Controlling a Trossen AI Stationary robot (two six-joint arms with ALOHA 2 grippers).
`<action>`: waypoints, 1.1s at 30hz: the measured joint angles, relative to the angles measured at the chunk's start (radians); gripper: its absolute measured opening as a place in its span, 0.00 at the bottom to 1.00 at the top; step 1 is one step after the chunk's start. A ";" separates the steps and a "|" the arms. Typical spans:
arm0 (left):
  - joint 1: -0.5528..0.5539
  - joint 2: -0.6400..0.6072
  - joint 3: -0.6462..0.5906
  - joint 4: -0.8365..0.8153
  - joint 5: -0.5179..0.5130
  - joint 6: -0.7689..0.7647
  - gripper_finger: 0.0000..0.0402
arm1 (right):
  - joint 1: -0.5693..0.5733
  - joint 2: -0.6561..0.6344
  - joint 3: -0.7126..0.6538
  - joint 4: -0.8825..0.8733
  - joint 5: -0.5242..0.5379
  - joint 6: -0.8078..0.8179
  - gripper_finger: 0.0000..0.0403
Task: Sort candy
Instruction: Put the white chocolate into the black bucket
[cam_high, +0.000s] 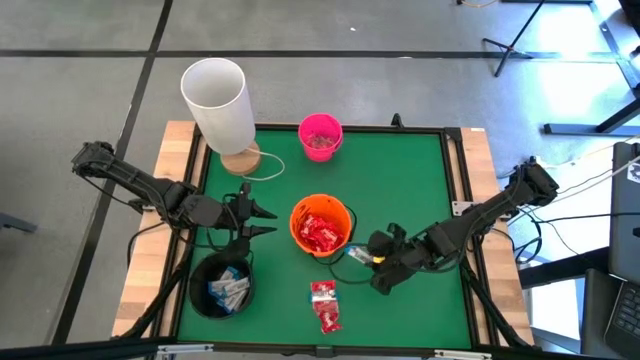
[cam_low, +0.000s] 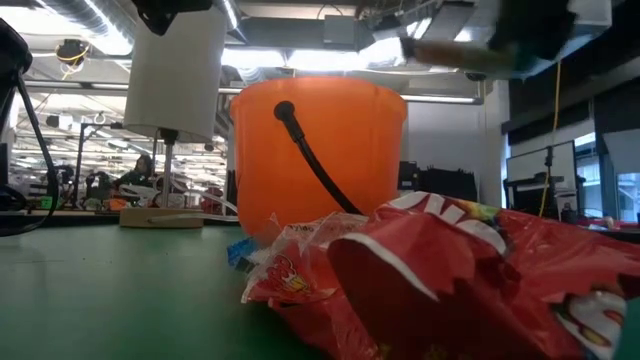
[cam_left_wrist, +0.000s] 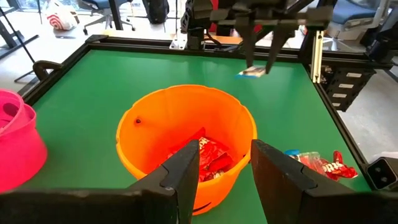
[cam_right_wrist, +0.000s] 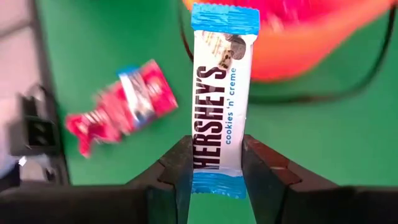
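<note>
My right gripper (cam_high: 362, 256) is shut on a white-and-blue candy bar (cam_right_wrist: 217, 93), just right of the orange bucket (cam_high: 320, 226), which holds red packets. My left gripper (cam_left_wrist: 224, 168) is open and empty. It hovers left of the orange bucket, above the black bucket (cam_high: 222, 290) that holds white-and-blue bars. A few red packets (cam_high: 325, 305) lie flat on the green mat near the front edge. They fill the foreground of the low view (cam_low: 450, 280). My right gripper pinches the bar between its two fingers (cam_right_wrist: 177, 174), across its narrow width close to one blue end (cam_right_wrist: 214, 182). The fingers (cam_left_wrist: 250, 53) point down from above. The bar juts out past them, roughly level and lifted clear of the mat.
A pink bucket (cam_high: 320, 137) stands at the far side of the mat. A tall white cylinder (cam_high: 218, 100) stands on a wooden disc at the far left corner. Raised black rails (cam_high: 458, 190) frame the mat. Open mat lies at the right and far middle.
</note>
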 joint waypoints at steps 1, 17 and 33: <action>0.000 0.000 0.000 0.000 0.000 0.000 0.34 | 0.000 0.000 0.005 0.027 0.011 -0.016 0.30; -0.037 0.047 0.000 0.229 0.120 0.068 0.34 | -0.021 0.073 0.008 0.626 0.074 -0.437 0.30; -0.113 0.135 0.000 0.449 0.116 0.277 0.34 | -0.152 0.211 0.007 0.999 -0.183 -0.516 0.30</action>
